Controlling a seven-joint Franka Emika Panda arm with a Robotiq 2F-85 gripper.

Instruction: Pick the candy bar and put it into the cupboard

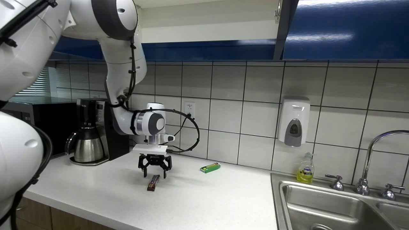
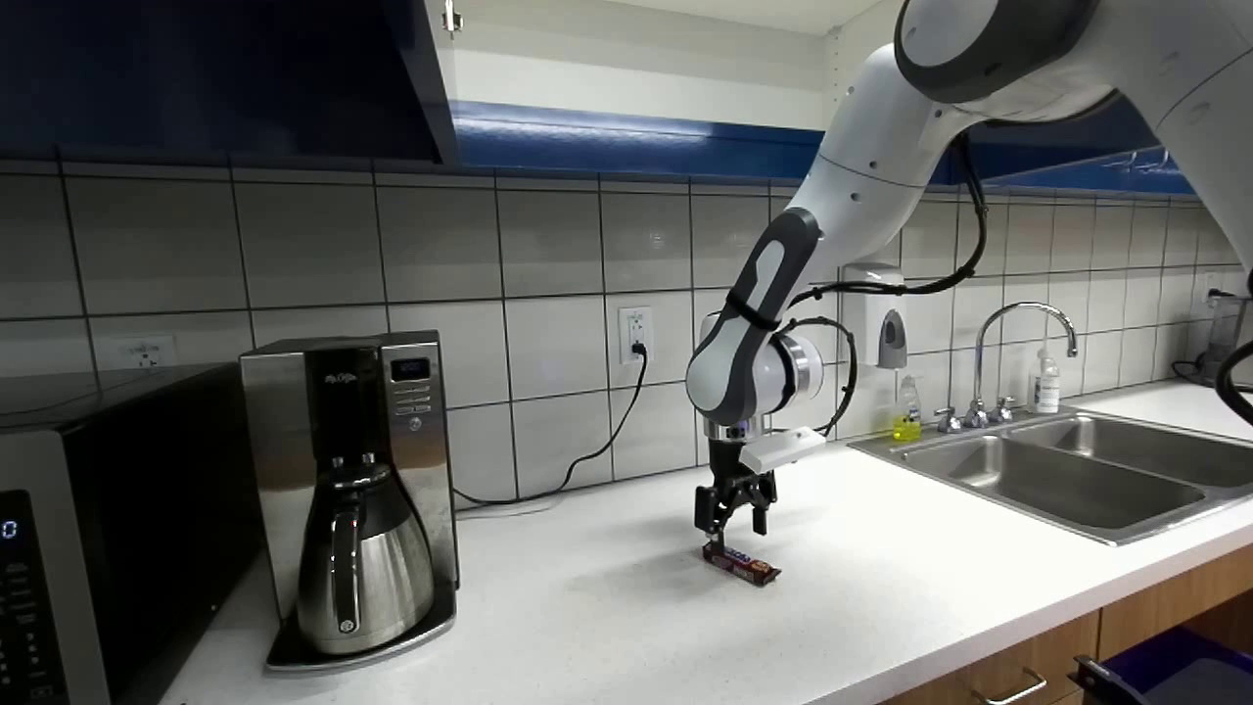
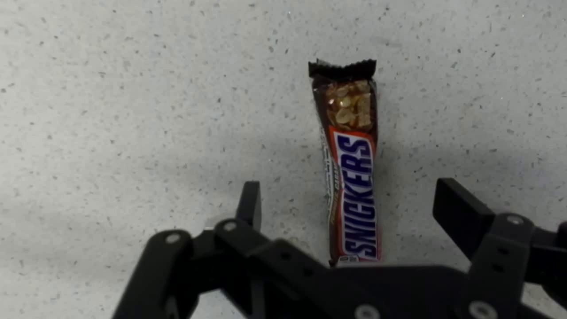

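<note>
The candy bar point(image 1: 153, 183) lies flat on the white counter below the gripper. It also shows in an exterior view point(image 2: 741, 565). In the wrist view the candy bar point(image 3: 352, 177) has a dark wrapper with red and white, and its near end is hidden by the gripper body. My gripper point(image 1: 155, 175) is open and empty, pointing down just above the bar. In the wrist view the fingers of the gripper point(image 3: 350, 208) are apart on either side of the bar, not touching it. The cupboard point(image 1: 207, 27) stands open above the counter, its pale interior visible in both exterior views.
A bright green flat packet point(image 1: 210, 167) lies near the tiled wall. A coffee maker point(image 2: 357, 490) and a microwave point(image 2: 127, 529) stand at one end of the counter. A sink point(image 1: 319, 204) with dish soap point(image 1: 305, 169) is at the other. The cupboard's blue door point(image 1: 345, 32) hangs above.
</note>
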